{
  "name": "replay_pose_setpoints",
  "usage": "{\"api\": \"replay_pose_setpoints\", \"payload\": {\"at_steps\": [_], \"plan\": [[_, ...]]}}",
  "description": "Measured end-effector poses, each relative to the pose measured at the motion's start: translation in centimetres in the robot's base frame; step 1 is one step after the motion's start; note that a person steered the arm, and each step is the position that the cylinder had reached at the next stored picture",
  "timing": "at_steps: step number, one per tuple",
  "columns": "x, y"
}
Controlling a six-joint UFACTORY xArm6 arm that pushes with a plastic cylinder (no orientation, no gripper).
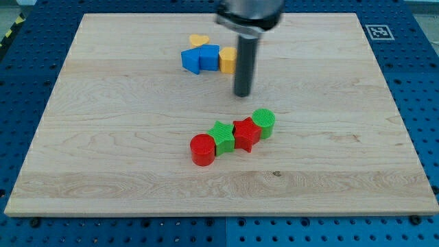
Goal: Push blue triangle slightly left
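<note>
Near the view's top centre sits a tight cluster: a blue triangle-like block (191, 60) at the left, a blue block (209, 57) touching its right side, a yellow block (227, 60) to the right of that, and a yellow heart (199, 41) just above them. My tip (242, 94) is on the board just below and to the right of the yellow block, apart from the blue blocks. The rod partly hides the yellow block's right edge.
A diagonal row lies in the middle of the wooden board (103, 151): a red cylinder (203, 149), a green star (221, 135), a red star (246, 132), a green cylinder (264, 122). Blue pegboard surrounds the board.
</note>
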State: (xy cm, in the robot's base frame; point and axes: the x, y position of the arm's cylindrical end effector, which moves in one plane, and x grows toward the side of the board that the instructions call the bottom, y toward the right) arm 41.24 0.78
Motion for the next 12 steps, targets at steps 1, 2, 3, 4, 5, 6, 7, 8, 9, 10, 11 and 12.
{"api": "replay_pose_setpoints", "payload": {"at_steps": [1, 2, 3, 4, 5, 6, 7, 8, 9, 10, 11, 12], "plan": [[-2.4, -5.6], [-3.5, -5.9], [-4.2, -4.4], [-6.8, -2.8], [-7.5, -3.1], [-7.5, -6.6], [-7.5, -10.9], [-7.5, -12.3], [-7.5, -12.3], [-7.5, -12.8], [-7.4, -15.0], [-7.4, -17.5]]}}
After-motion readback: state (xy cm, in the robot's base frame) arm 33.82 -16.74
